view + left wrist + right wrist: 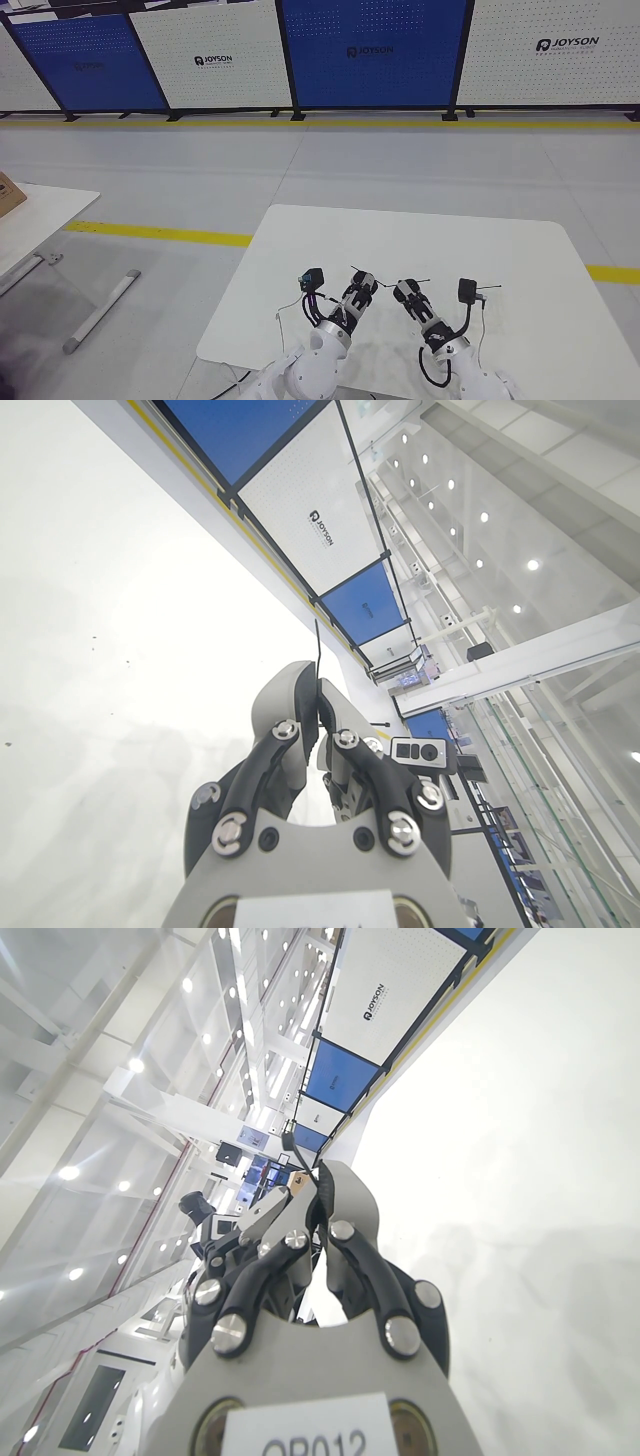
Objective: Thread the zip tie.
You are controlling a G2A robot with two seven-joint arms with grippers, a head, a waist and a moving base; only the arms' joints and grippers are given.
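Two thin black zip ties are held well above the near part of the white table (450,240), one in each gripper. My left gripper (362,285) is shut on one strap. The plain tail end (318,642) sticks out past the closed fingertips (295,680) of that gripper (316,681). A short way to its right, my right gripper (405,292) is shut on the other tie. That tie's square head (287,1141) pokes out beyond the right gripper's (316,1178) tips. The stretch of strap inside the jaws is hidden.
The table's near edge lies just behind the arms, with bare white top ahead and to both sides. A second white table (40,215) stands off to the left across grey floor. Blue and white partition panels (370,50) line the far side.
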